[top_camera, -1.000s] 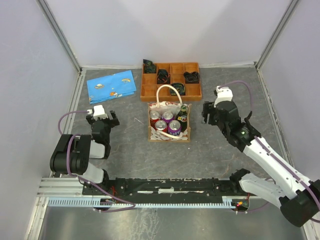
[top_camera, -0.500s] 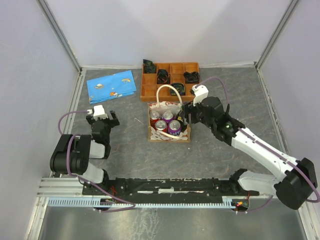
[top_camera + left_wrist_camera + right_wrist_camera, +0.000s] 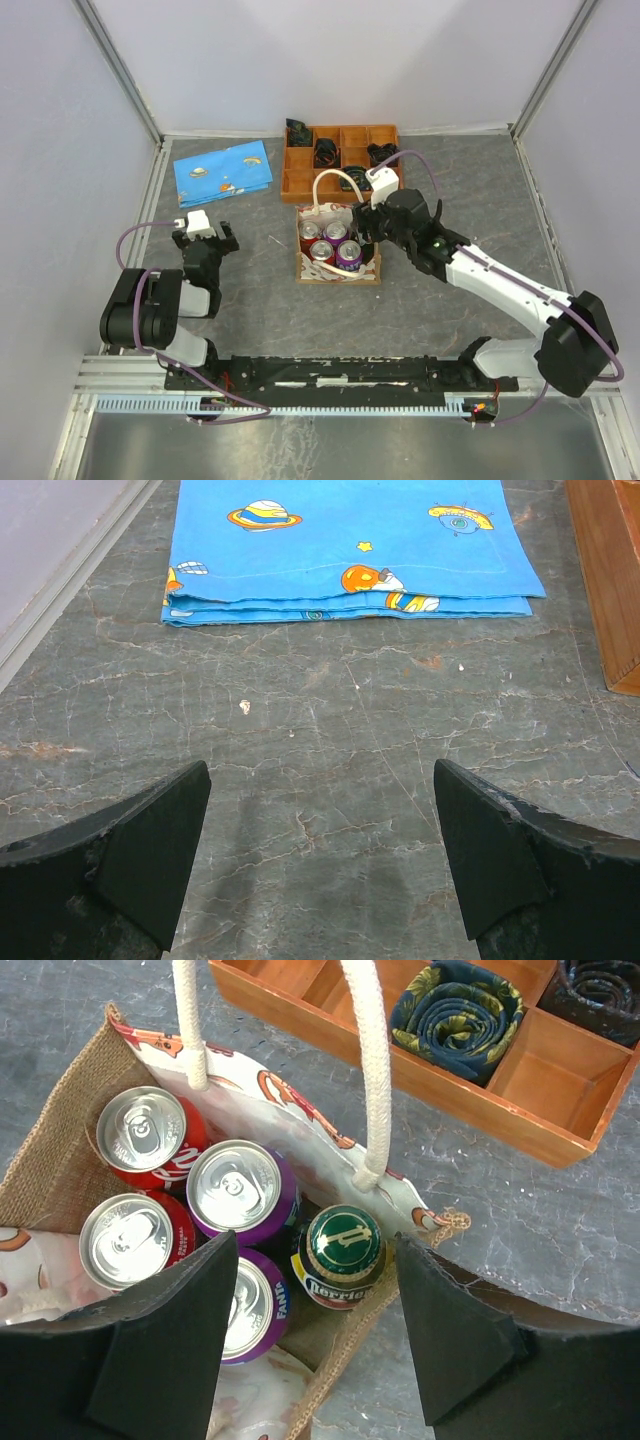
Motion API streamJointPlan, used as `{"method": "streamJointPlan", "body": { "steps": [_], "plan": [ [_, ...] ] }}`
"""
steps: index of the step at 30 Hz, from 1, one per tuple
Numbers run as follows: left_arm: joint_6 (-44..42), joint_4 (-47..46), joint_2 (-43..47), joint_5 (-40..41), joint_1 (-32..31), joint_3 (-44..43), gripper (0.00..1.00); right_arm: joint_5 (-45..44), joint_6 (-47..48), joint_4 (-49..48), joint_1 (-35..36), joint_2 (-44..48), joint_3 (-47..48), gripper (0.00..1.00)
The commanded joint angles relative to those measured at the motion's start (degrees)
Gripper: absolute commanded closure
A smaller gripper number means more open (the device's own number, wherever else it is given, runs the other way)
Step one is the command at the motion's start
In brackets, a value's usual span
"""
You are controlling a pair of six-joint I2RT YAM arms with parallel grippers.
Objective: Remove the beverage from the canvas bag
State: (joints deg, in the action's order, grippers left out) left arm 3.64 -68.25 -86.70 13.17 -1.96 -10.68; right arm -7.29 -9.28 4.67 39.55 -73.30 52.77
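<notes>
Top external view: the canvas bag [image 3: 337,247] stands upright and open about in the middle of the table [image 3: 440,310], just in front of the orange tray [image 3: 293,172], which lies at the far edge. The right arm reaches from the near right corner toward the bag, and the right gripper [image 3: 366,231] is above the right side of the bag.

In the right wrist view, the two black fingers [image 3: 170,1340] of this gripper are apart and hold nothing. Between them, lower down, is the bottle [image 3: 343,1250] with a green cap. It stands in the bag corner that is nearest to the tray in this view. I cannot tell if the fingers touch the bag. Beside the bottle stand four cans [image 3: 240,1185], two red and two purple. One purple can is partly hidden behind a finger. A white rope handle [image 3: 372,1070] rises from the bag wall just behind the bottle. The inside of the bag is partly brown and rough, partly white. In one compartment of the tray lies a roll of dark patterned fabric [image 3: 455,1005].

The left arm is folded near the near left corner. The left gripper [image 3: 320,770] is spread open over bare table and holds nothing. It points toward a folded blue cloth [image 3: 350,540] with planets, which lies near the far left corner.
</notes>
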Motion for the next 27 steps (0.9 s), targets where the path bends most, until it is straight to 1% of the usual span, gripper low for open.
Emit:
{"method": "streamJointPlan", "body": {
  "steps": [1,18,25,26,27],
  "plan": [
    [-0.28,-1.78,-0.18,0.45,0.11,-1.34,0.01,-2.18,0.96,-4.6,0.26,-0.87,1.37,0.29],
    [-0.23,-1.78,-0.22,0.52,0.11,-1.32,0.01,-8.22,0.18,-9.44,0.2,-7.07,0.18,0.38],
    [-0.23,-1.74,-0.15,0.5,0.09,-1.36,0.01,-9.43,-0.53,-9.28,0.23,-8.86,0.39,0.5],
    [-0.21,-1.74,-0.19,0.46,0.09,-1.32,0.01,-9.35,-0.75,-9.15,0.19,-9.07,0.28,0.55],
    [-0.28,-1.79,-0.21,0.51,0.06,-1.34,0.01,-9.14,-0.93,-9.0,0.21,-9.19,0.23,0.61]
  ]
}}
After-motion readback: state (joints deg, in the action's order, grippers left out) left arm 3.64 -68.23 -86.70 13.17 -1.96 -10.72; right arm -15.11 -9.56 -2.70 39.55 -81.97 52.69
